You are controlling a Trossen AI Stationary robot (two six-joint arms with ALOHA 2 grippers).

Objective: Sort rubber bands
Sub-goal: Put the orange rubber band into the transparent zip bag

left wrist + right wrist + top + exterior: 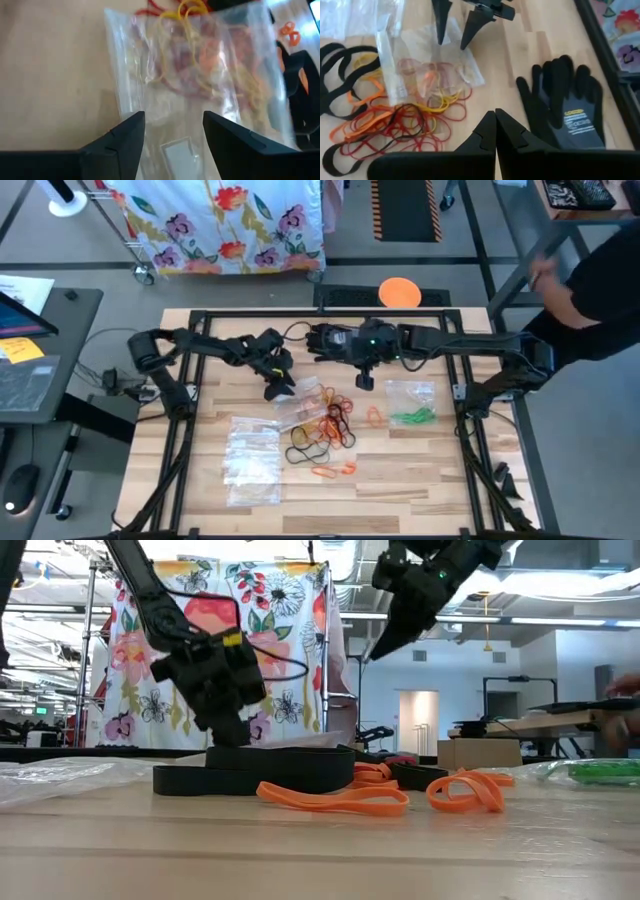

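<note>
High view: the table [420, 480] is seen with both arms reaching in over its far half. A black glove [567, 112] is laid flat just beside the right gripper [495, 131], whose fingers are pressed together, holding nothing, above the wood. Clear bags [252, 465] are stacked on the near side of the left gripper [283, 385]. Another clear bag [195, 75] lies directly ahead of the left gripper; its fingers [125, 140] are spread apart on either side of the bag's near edge, and no grip on it is seen. The rubber bands [330, 425] are gathered in a loose tangle between the two grippers, partly covered by that bag: thin loops in red, yellow and orange, overlapped and knotted, with wider black loops [340, 65] at the pile's edge. A few orange ones [335, 798] are shown flat on the wood, apart from the tangle. Green bands [412, 417] are held inside a further bag near the right gripper.
</note>
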